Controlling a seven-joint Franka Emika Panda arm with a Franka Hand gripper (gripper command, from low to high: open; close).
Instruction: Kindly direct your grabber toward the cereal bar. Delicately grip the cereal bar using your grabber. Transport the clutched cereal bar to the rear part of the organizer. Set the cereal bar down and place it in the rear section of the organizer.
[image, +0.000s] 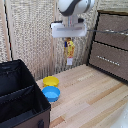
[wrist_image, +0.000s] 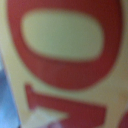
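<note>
In the exterior view my grabber (image: 69, 41) hangs high above the wooden table, its white boxy head at top centre. It is shut on the cereal bar (image: 70, 51), a yellow-orange box that dangles upright below the fingers, well clear of the table. The wrist view is filled by the cereal bar's face (wrist_image: 65, 60), yellow with big blurred red lettering, very close to the lens. The organizer (image: 17, 92), a large black fabric box with a divider, stands at the exterior view's lower left, apart from the grabber and lower than it.
A yellow bowl (image: 50, 81) and a blue bowl (image: 51, 93) sit on the table next to the organizer's right wall. A brown drawer unit (image: 111, 44) stands at the exterior view's right. A beige woven screen (image: 35, 35) backs the scene.
</note>
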